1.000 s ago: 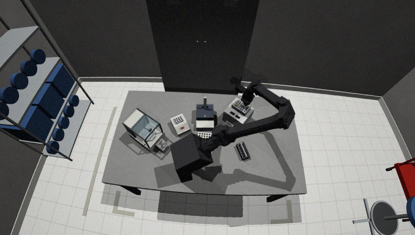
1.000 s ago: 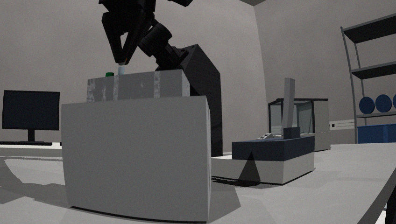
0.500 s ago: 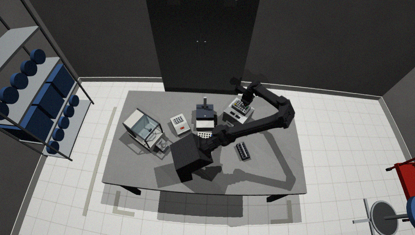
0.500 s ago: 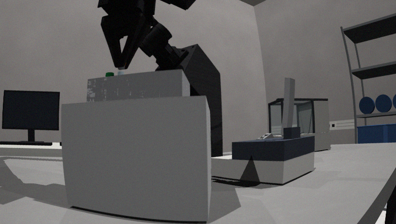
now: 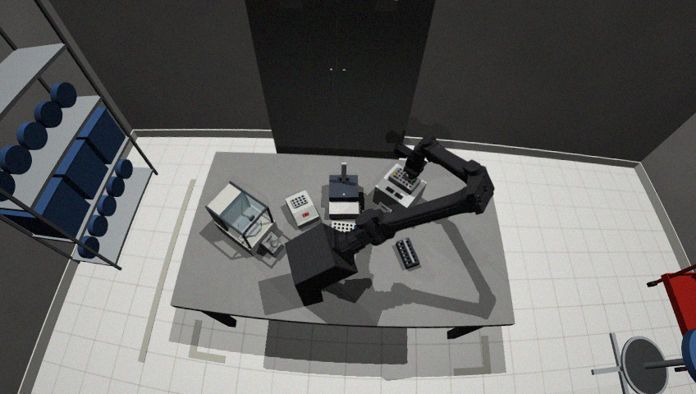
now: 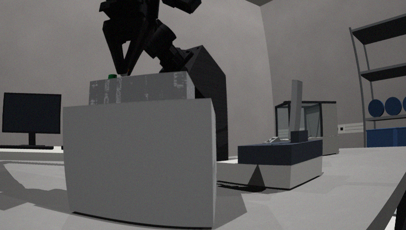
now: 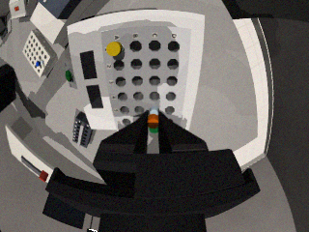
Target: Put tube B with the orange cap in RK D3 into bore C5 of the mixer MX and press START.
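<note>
The arm is reaching across the bench (image 5: 439, 273) from its dark base box, with the gripper (image 7: 154, 127) pointing straight down over the mixer MX (image 5: 399, 184). The two black fingers are standing nearly together, pinching tube B (image 7: 154, 118) between them — its orange cap shows just at the fingertips, with the pale tube body running down from it toward the bore plate (image 7: 145, 72).

In the wrist view the tube is lining up with a bore in the plate's nearest rows, close to the edge under the gripper; which bore exactly, and how deep the tube is sitting, cannot be told, because the fingers are covering that spot. In the exterior view the fingertips are sitting right down at the top edge of the shaking block (image 6: 140, 88), and hardly any of the tube is showing there.

A yellow-capped tube (image 7: 114, 48) is standing in a corner bore at the far end of the plate, well apart from the gripper. A green tube cap is showing on the mixer's top — the green dot (image 7: 69, 75) beside the two dark displays is a separate thing, the key on the mixer's front. The tube rack RK (image 5: 342, 226) is lying partly under the forearm, with the spectrophotometer SP (image 5: 344, 194) just behind it.
</note>
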### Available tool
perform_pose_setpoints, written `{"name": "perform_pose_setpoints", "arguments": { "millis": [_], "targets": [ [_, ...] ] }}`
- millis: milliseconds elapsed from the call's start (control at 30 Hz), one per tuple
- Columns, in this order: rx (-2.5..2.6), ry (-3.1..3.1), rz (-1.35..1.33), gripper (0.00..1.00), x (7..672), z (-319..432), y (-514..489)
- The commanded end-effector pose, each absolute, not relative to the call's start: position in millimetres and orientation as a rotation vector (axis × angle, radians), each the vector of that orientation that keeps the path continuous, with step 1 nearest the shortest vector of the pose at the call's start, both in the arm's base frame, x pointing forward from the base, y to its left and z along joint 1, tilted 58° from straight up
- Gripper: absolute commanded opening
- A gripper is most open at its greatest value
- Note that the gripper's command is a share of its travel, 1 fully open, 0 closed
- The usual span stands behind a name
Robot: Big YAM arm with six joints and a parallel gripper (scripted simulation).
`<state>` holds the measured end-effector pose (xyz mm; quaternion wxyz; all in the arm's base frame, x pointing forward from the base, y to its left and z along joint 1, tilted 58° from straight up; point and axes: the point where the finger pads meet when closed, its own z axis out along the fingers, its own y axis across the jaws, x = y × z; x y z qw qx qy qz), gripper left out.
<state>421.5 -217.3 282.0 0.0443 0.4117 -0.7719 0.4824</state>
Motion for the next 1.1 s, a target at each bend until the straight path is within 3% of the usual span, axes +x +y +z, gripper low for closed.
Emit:
{"name": "perform_pose_setpoints", "arguments": {
  "millis": [0, 1067],
  "targets": [
    [1.243, -2.363, 1.509, 0.09, 431.5, 296.3, -227.1],
    [1.242, -2.362, 1.509, 0.09, 434.8, 293.6, -233.4]
  ]
}}
